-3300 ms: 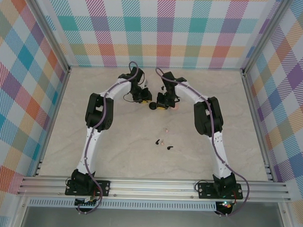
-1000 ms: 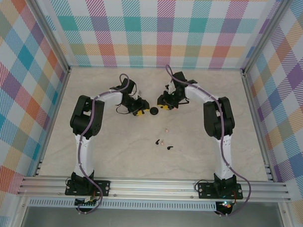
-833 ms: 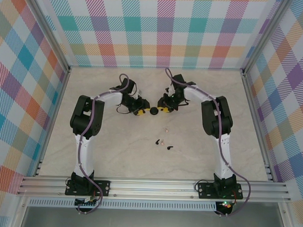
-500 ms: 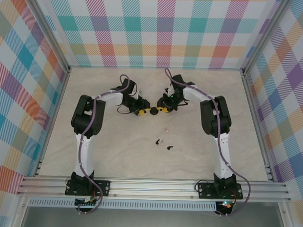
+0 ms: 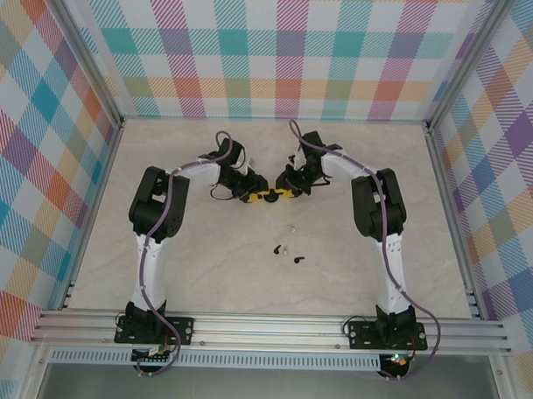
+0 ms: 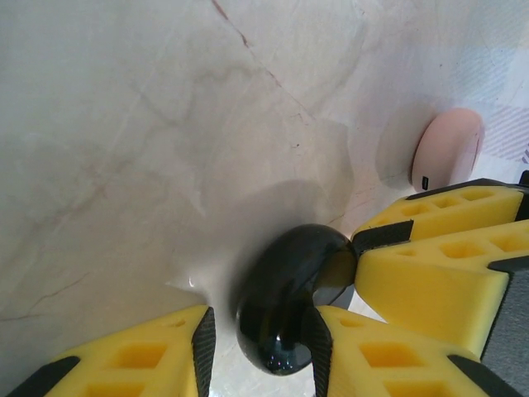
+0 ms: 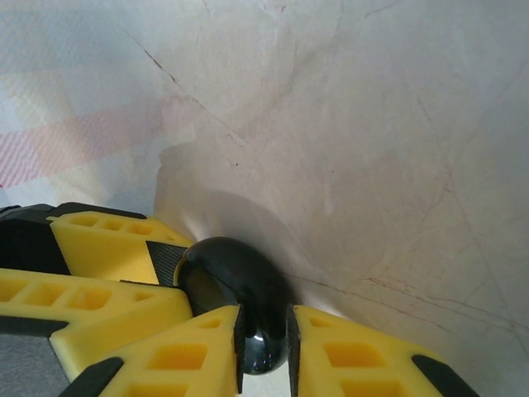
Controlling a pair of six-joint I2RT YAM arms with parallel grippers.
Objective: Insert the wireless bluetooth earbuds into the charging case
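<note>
The round black charging case [image 6: 289,289] lies flat on the table at the back middle. My right gripper [image 7: 264,335] is shut on it, both pads pressed to its sides. My left gripper [image 6: 260,327] straddles the same case [image 7: 235,281] from the other side. Its right pad touches the case and a gap shows at its left pad, so it is open. In the top view the two grippers meet, left [image 5: 256,196] and right [image 5: 282,193]. The earbuds lie loose nearer the bases: a pink one [image 5: 293,228], a black and pink pair [image 5: 281,249] and a black one [image 5: 298,259].
A round pink case [image 6: 446,149] lies just behind the right gripper's fingers [image 6: 438,248]. Checked walls stand around the marbled table [image 5: 186,249], with an aluminium rail [image 5: 271,327] at the near edge.
My left gripper has slid right up to the black case and widened around it. My right gripper has closed on the case. The earbuds have not moved.
</note>
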